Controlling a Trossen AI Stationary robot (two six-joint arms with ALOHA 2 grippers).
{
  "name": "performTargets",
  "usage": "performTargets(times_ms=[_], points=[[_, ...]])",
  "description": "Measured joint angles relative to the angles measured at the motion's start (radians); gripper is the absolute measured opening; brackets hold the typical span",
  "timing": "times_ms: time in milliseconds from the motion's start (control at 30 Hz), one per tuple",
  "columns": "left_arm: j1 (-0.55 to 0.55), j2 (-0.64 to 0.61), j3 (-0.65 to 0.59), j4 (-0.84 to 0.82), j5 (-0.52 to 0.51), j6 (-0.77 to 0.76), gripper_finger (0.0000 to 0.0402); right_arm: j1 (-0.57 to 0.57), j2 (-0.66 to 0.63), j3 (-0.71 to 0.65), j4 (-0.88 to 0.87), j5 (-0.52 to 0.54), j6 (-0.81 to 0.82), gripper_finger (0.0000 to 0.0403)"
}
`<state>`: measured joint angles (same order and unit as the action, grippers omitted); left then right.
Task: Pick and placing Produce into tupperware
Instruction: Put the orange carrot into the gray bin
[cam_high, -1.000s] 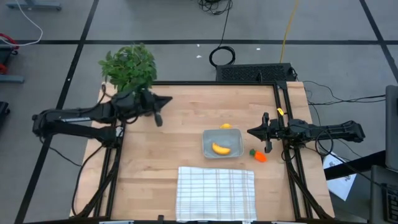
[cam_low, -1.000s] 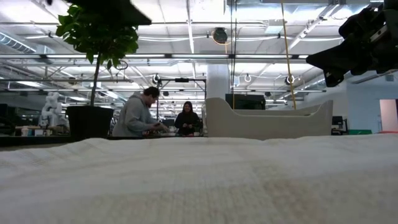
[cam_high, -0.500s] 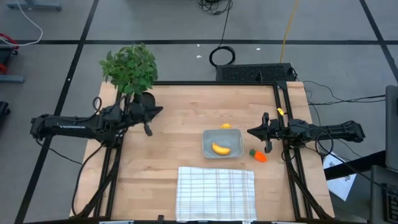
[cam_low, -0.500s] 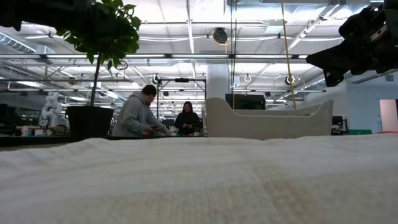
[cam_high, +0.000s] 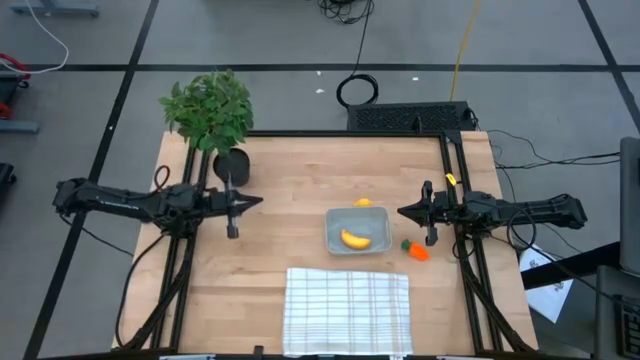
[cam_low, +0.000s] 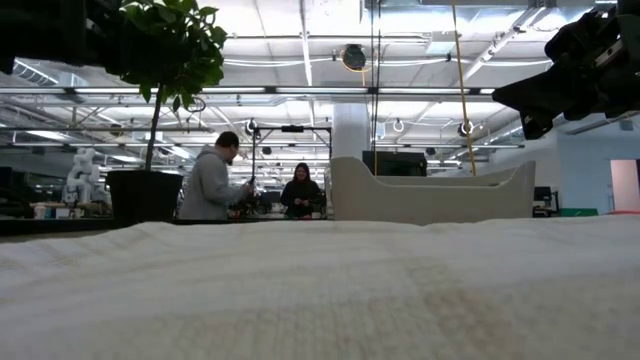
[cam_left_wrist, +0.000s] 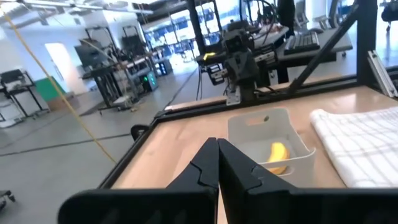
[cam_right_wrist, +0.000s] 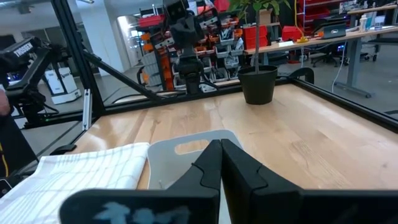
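Lighting: bright, even, from overhead ceiling strips (cam_low: 300, 62) in low view. Table (cam_high: 300, 170) evenly lit from above; shadows soft and short. Low view: cloth (cam_low: 320, 290) in foreground blurred. Wrist views: own fingers soft, background slightly washed out.

The wooden tabletop (cam_high: 300, 180) carried a potted plant (cam_high: 208, 112) at its far left corner; a tupperware (cam_high: 358, 231) sat right of centre, a lemon (cam_high: 364, 203) touching its far rim; a carrot (cam_high: 415, 250) lay just right of it; a checked cloth (cam_high: 347, 310) covered the near edge.
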<state>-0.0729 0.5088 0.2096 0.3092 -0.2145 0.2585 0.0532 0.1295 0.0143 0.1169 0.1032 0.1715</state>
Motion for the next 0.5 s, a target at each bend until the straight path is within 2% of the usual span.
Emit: performTargets(times_ms=[100,267,500], points=[[0.025,-0.037,-0.065,0.071,0.038,-0.006,0.0,0.0,0.0,0.0,0.0,0.0,0.0,0.0],[0.087,-0.088,-0.155,0.157,0.213,-0.036,0.0,0.0,0.0,0.0,0.009,0.0,0.0,0.0],[0.157,-0.11,-0.2,0.146,0.276,-0.085,0.0,0.0,0.0,0.0,0.025,0.0,0.0,0.0]])
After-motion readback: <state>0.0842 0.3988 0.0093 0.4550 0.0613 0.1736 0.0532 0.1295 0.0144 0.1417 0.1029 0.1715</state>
